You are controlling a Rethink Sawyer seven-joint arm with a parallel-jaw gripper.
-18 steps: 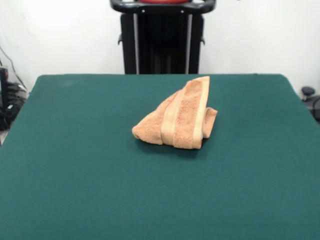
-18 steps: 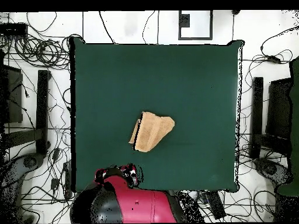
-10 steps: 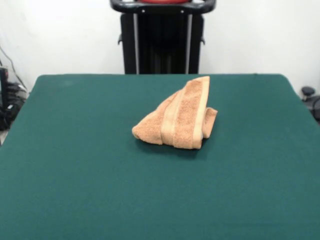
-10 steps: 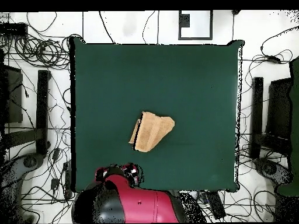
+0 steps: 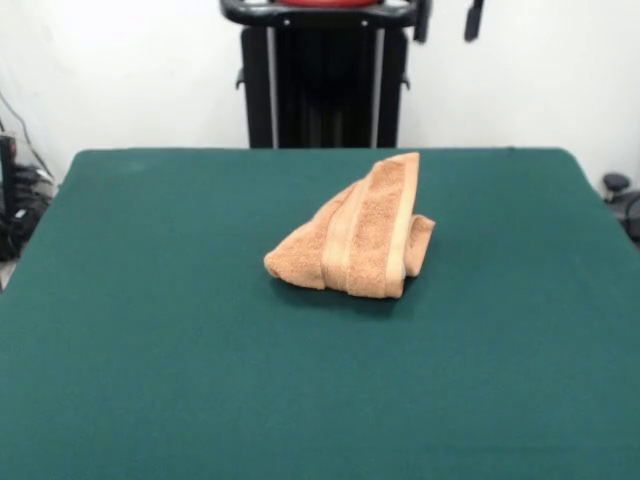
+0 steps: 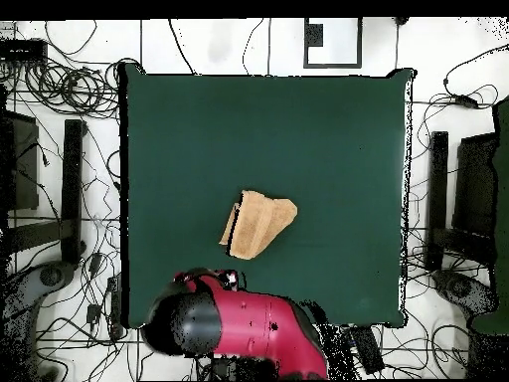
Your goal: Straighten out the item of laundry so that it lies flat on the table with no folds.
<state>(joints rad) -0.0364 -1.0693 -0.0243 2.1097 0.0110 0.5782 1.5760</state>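
Currently the towel (image 5: 352,235) is seen folded over on itself into a rough triangular wedge, resting near the middle of the table (image 5: 150,350), slightly toward the robot's side. Two pale woven bands are noted running along the upper layer in the front view, and a doubled-over flap is seen at the wedge's right side in that view. In the overhead view the towel (image 6: 256,224) is observed with a thin darker edge along its left side, and the table (image 6: 328,129) is otherwise uncovered around it.

Two dark fingertips of the gripper (image 5: 447,20) are seen at the top edge of the front view, held apart with a clear gap between them, nothing grasped, well above and behind the towel. The red arm (image 6: 249,333) is recorded over the table's near edge in the overhead view, apart from the towel.
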